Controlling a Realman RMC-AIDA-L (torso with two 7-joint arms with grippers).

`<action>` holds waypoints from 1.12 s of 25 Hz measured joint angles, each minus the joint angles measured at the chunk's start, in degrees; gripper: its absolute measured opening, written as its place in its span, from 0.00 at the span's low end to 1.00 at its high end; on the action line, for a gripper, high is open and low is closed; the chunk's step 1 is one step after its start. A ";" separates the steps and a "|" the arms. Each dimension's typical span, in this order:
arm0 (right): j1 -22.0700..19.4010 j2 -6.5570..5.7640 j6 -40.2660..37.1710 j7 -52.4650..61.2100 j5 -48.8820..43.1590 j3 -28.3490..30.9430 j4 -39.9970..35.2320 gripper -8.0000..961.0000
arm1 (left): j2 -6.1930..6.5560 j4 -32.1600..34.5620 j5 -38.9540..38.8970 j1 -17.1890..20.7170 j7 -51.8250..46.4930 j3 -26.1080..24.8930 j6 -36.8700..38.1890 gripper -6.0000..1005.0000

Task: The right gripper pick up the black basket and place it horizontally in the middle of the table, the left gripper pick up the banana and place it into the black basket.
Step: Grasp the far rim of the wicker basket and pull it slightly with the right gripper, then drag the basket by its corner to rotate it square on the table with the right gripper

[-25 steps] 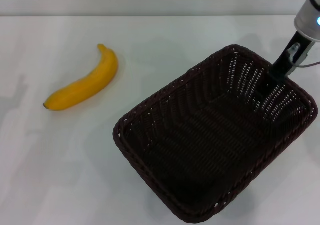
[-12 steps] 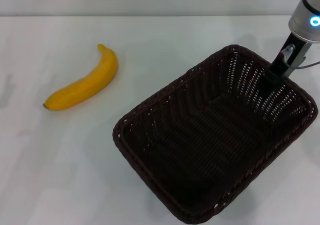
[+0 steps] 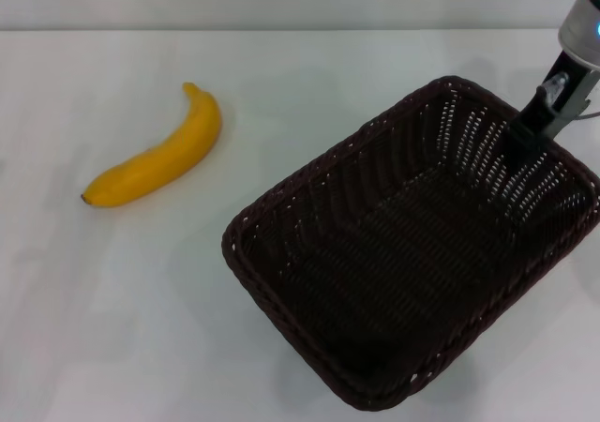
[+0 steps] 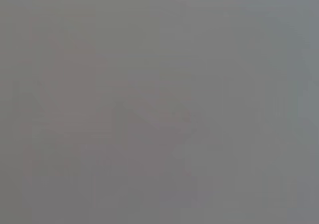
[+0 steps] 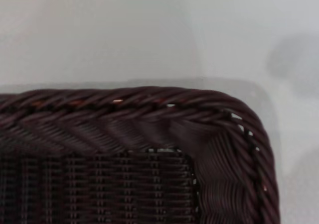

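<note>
Right gripper on basket rim, banana untouched.

No readable labels or writing anywhere. Banana point(image 3: 157, 157) lies on the table point(image 3: 112, 328) well left of the basket point(image 3: 412, 253), clear of it. Basket sits skewed, one corner toward the banana. Right gripper point(image 3: 525, 133) reaches down from the basket's far right, fingers clamped over that rim. Wrist view shows a braided rim corner point(image 5: 199, 114). Left gripper not visible.

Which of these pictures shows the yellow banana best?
The head view: the whole banana lies on the white table, left of the black basket. The right wrist view shows only a basket corner; the left wrist view shows nothing recognisable.
</note>
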 joint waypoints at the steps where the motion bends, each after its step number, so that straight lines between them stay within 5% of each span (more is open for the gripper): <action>1: 0.00 -0.17 -0.06 1.49 -0.04 0.78 0.00 0.16 | 0.12 0.23 -0.04 0.09 0.64 -0.40 -0.02 0.87; 10: -5.65 0.35 2.31 18.97 1.25 7.69 -6.61 0.16 | 0.83 2.85 0.01 -0.80 2.03 -10.03 0.88 0.87; 16: -11.07 1.82 6.69 25.65 3.33 9.64 -16.40 0.16 | 3.40 2.91 0.24 -2.74 1.43 -10.47 3.50 0.87; 28: -14.98 2.15 8.42 33.51 7.85 6.02 -20.63 0.15 | 5.49 3.32 0.36 -5.08 1.44 -10.58 6.01 0.87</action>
